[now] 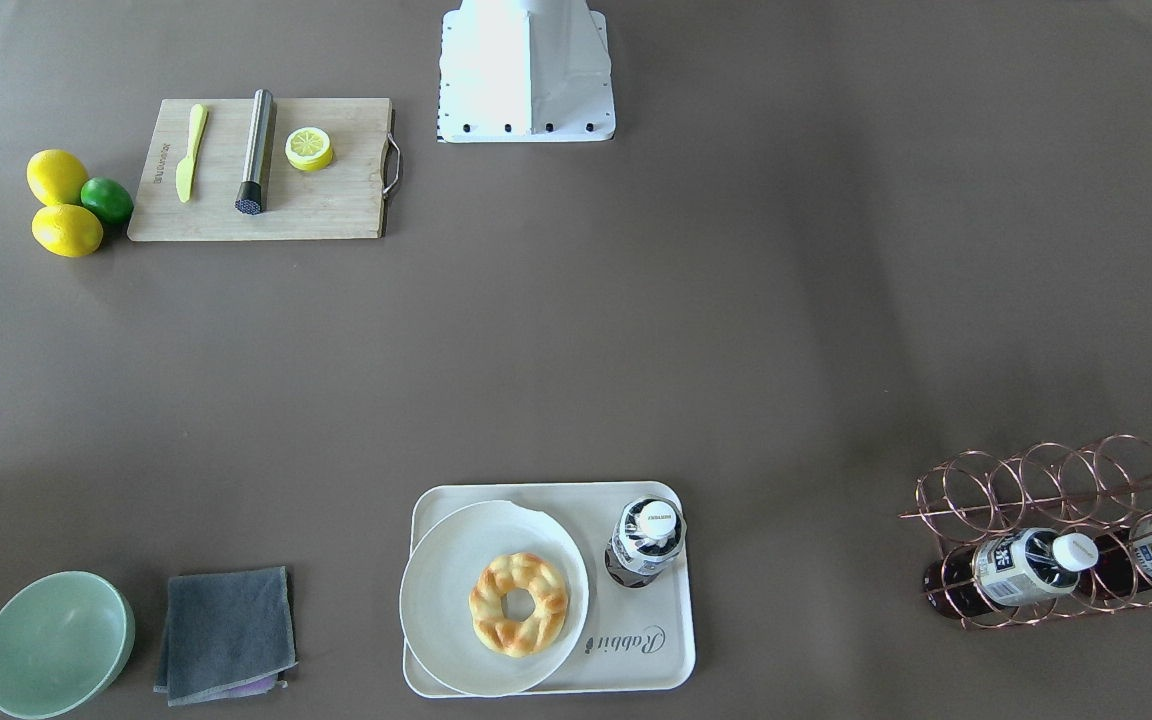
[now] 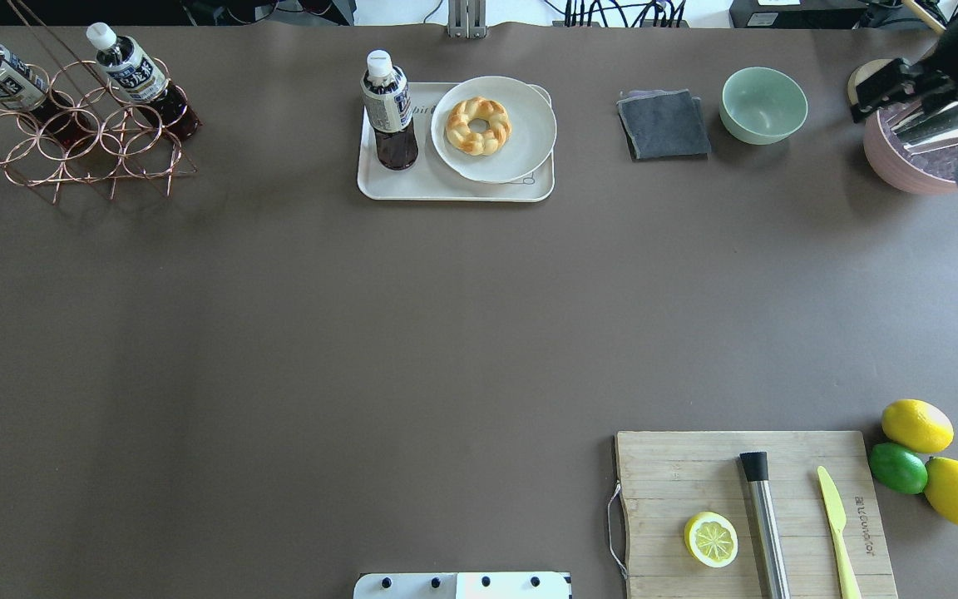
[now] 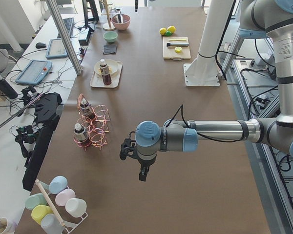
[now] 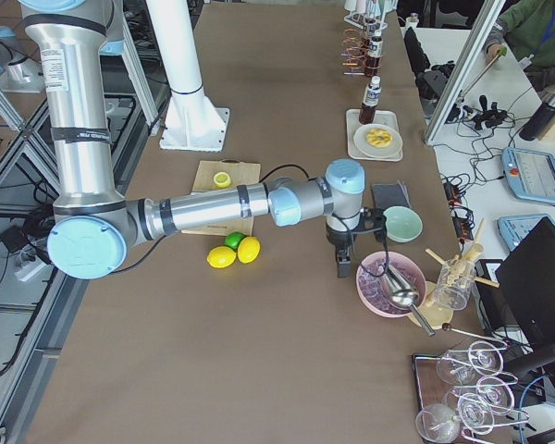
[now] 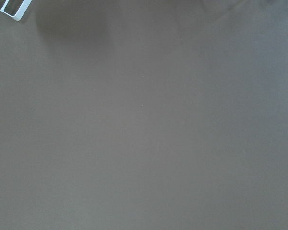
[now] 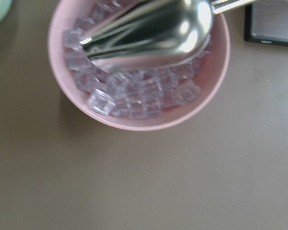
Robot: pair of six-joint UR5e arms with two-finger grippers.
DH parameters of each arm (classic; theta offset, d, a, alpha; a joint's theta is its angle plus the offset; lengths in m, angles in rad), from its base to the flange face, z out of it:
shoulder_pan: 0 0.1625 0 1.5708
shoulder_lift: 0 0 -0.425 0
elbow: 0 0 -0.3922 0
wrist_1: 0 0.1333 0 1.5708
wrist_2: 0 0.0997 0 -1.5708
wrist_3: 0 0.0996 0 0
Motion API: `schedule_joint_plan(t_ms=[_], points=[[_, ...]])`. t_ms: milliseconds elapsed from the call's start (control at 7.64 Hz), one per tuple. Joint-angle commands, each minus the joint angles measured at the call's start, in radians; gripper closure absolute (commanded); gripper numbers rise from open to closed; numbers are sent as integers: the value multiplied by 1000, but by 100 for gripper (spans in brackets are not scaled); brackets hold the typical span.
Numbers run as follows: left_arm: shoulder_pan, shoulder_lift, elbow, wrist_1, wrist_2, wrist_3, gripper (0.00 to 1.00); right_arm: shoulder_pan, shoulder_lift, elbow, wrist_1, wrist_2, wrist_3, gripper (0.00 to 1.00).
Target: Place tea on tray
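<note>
On the tray [image 1: 673,612], tea [image 1: 646,540] upright just beside the plate [image 1: 436,600], likely because that fills the rest. Well off, left gripper [image 3: 143,174] and right gripper [image 4: 342,268]; can't tell wide or narrow.

The tea [image 1: 646,540] stands upright on the tray [image 1: 671,655], at its right side, just beside a round plate [image 1: 436,600] that carries a ring pastry [image 1: 519,604]. The plate overhangs the tray's left rim. Well to the right on the bench [image 1: 736,350], a copper wire rack [image 1: 1041,478] holds two matching bottles [image 1: 1021,567] lying down. A green bowl [image 1: 56,645] and a grey cloth [image 1: 226,633] sit lower left.
</note>
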Motion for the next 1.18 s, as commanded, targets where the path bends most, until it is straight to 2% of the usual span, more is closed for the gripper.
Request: schedule_joint_plan(t_ms=[0,131,393,1048], points=[[0,-1,2,2,-31,-1,2,143,-166,-33,-3,-79,-310,0],[1,-1,0,5,-29,-1,2,192,-181,-60,-1,-83,-400,0],[11,-10,3,8,-25,-1,2,236,-195,-64,-6,-48,-422,0],[2,4,13,5,-17,-1,2,237,-213,-55,0,142,-419,0]])
